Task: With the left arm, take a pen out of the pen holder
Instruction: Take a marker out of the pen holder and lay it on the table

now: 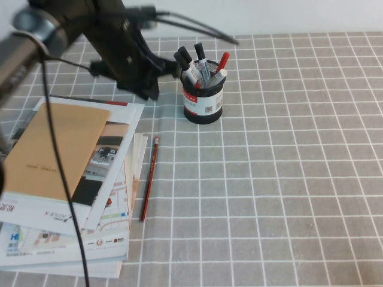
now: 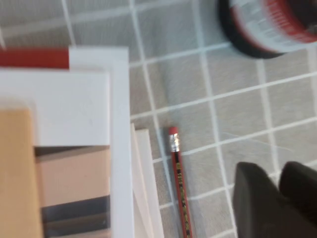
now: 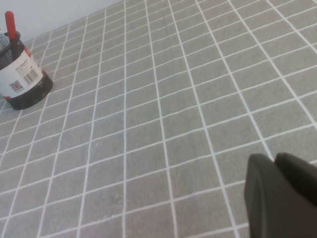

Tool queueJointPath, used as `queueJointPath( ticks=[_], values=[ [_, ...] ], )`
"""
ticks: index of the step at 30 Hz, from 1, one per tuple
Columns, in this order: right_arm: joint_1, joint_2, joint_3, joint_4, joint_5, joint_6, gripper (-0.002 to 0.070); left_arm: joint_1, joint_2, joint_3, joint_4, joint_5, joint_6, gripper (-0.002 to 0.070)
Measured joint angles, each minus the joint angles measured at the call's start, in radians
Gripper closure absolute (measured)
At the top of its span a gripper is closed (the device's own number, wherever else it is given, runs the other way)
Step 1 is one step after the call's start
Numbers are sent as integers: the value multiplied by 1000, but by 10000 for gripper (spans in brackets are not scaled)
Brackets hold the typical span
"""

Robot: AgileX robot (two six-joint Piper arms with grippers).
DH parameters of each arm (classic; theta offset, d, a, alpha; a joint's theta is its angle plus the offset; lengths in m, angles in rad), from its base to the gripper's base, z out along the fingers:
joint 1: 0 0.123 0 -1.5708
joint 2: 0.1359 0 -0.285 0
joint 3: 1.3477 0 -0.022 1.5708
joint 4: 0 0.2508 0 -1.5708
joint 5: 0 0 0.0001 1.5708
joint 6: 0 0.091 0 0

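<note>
Here: pen holder (image 1: 203, 103) holds pens (image 1: 200, 63); left pincer (image 1: 149, 88) near; right pincer (image 3: 274, 159) apart.

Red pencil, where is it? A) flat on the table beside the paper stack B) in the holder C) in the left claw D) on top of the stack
A: the pencil lies flat on the table beside the stack; left claw is just left of the holder, right claw over the table far from it.
</note>
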Motion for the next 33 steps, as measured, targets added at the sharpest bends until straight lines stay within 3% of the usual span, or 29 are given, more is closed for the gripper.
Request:
queueJointPath(
  ticks=[4, 9, 14, 22, 27, 33],
  values=[
    [0, 0, 0, 2, 0, 0, 689, 0, -108, 2, 0, 4, 91, 657],
    [0, 0, 0, 7, 0, 0, 689, -13, -321, 106, 10, 5, 163, 672],
    [0, 0, 0, 7, 0, 0, 689, -77, -585, 384, 87, -10, 182, 675],
    [0, 0, 0, 7, 0, 0, 689, -218, -1088, 986, 13, -366, 103, 675],
    [0, 0, 0, 7, 0, 0, 689, -230, -1388, 1266, 32, -445, -1, 675],
    [0, 0, 0, 7, 0, 0, 689, -231, -1749, 1451, 90, -497, -117, 675]
  ],
)
